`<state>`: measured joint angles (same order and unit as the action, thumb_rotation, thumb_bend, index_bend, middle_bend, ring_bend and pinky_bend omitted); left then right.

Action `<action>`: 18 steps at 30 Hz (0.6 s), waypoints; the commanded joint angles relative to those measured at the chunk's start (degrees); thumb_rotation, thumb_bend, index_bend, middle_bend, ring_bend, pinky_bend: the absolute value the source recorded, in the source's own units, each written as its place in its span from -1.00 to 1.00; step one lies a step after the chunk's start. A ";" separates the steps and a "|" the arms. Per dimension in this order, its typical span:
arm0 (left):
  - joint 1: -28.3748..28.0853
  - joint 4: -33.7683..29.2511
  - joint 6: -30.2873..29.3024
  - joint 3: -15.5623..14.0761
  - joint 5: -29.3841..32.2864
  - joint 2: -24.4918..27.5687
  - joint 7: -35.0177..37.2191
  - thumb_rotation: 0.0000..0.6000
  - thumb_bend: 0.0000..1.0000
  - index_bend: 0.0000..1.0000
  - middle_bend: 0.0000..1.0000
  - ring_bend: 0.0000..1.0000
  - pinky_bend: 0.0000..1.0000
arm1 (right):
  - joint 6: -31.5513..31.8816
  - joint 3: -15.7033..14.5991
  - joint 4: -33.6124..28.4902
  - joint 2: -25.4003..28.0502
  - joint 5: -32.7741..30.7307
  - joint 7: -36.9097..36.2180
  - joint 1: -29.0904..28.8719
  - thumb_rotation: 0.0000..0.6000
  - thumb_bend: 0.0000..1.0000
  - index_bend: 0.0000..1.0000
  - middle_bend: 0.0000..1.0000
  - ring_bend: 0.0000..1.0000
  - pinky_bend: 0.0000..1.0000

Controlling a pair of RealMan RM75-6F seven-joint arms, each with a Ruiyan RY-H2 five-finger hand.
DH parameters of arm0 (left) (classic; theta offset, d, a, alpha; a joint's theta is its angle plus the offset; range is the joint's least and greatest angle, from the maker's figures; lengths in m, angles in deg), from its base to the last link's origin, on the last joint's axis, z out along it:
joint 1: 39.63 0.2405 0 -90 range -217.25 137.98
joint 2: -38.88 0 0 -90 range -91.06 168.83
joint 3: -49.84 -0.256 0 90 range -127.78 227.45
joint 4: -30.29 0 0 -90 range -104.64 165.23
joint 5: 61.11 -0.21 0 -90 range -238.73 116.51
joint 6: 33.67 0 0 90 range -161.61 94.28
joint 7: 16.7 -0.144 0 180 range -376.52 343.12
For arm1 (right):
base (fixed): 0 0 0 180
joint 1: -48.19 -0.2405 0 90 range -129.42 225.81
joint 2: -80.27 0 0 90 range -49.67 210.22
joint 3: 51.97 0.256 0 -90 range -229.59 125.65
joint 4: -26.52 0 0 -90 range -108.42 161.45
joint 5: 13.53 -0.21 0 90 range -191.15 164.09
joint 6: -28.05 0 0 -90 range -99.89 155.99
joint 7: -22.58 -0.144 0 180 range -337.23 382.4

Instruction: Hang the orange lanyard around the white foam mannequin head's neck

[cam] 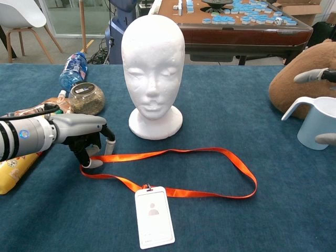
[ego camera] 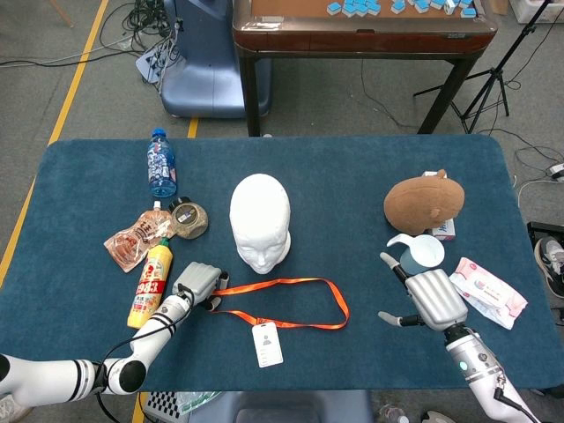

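The white foam mannequin head (ego camera: 260, 220) (cam: 153, 68) stands upright at the table's middle, facing me. In front of it the orange lanyard (ego camera: 295, 304) (cam: 210, 155) lies flat in a long loop, its white badge (ego camera: 267, 344) (cam: 153, 216) at the near side. My left hand (ego camera: 198, 282) (cam: 79, 134) is down at the loop's left end, fingers curled toward the cloth and a fingertip (cam: 94, 164) touching the strap, which still lies flat. My right hand (ego camera: 429, 298) hovers open at the right, fingers spread, holding nothing; the chest view catches only its fingertips (cam: 312, 76).
Left of the mannequin head lie a water bottle (ego camera: 161, 164), a small jar (ego camera: 188, 218), a snack bag (ego camera: 132, 240) and a yellow bottle (ego camera: 152, 284). At the right are a brown plush (ego camera: 425, 200), a white cup (ego camera: 421, 254) and a wipes packet (ego camera: 486, 292).
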<state>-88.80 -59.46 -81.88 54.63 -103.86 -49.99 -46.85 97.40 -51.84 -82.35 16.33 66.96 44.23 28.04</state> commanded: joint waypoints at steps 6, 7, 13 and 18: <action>-0.42 1.82 -1.06 0.14 -0.93 -2.17 0.97 1.00 -0.36 0.06 0.68 0.74 0.90 | 0.06 0.03 0.44 0.28 0.11 -0.92 0.51 0.26 -0.67 -1.00 1.00 1.00 1.00; -0.42 2.04 -1.16 0.10 -1.05 -2.33 1.03 1.00 -0.36 0.07 0.68 0.74 0.90 | 0.01 0.01 0.49 0.30 0.10 -1.00 0.55 0.26 -0.67 -1.00 1.00 1.00 1.00; -0.47 2.92 -1.44 0.00 -0.79 -3.01 1.27 1.00 -0.36 0.11 0.69 0.74 0.90 | -0.24 0.07 0.75 0.34 0.09 -1.31 0.70 0.26 -0.67 -1.00 1.00 1.00 1.00; -0.08 3.48 -1.68 -0.02 -1.85 -3.47 2.44 1.00 -0.36 0.16 0.70 0.75 0.91 | -0.42 0.18 0.77 0.39 0.03 -1.34 0.77 0.26 -0.67 -1.00 1.00 1.00 1.00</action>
<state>-88.96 -56.09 -83.55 54.64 -105.58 -53.39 -44.53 96.97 -51.66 -81.58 16.72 66.99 42.89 28.82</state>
